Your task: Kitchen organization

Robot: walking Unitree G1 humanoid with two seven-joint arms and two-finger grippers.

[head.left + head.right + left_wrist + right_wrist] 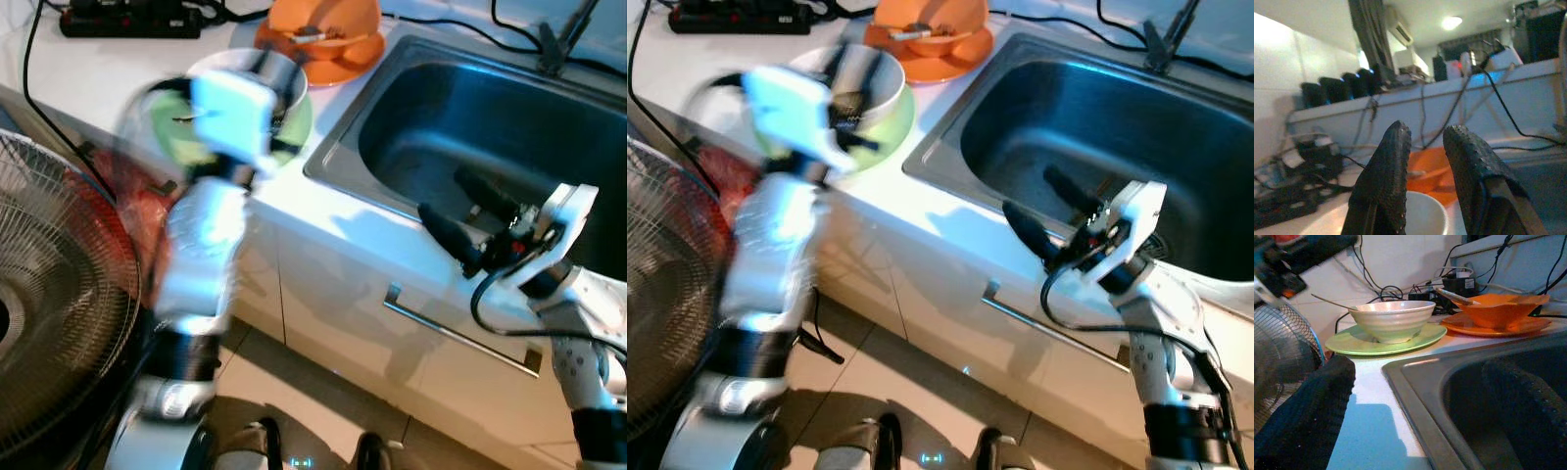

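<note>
Starting at the left, a standing fan (pixel 49 304) fills the 9 o'clock side of our head view, with something red behind it that we cannot identify. Our left end effector (pixel 1425 181) is raised and blurred over the white surface (pixel 88 73), its two fingers set slightly apart and holding nothing. The white bowl (pixel 1392 319) lies straight ahead of them and just below, sitting on a green plate (pixel 1359 343) with a utensil handle rising from it. We judge this arm much the nearer to that bowl. Further toward 12 o'clock, the orange bowl (pixel 328 24) rests on an orange plate (pixel 328 69), also holding a utensil, and a black power strip (pixel 127 20) with trailing cables lies at 11 o'clock. To the right, the steel sink (pixel 509 137) is sunk into the surface; our right end effector (pixel 465 220) hovers at its front rim, fingers spread wide and empty. White cabinet fronts with a bar handle (pixel 460 333) stand below, over a tiled floor.
</note>
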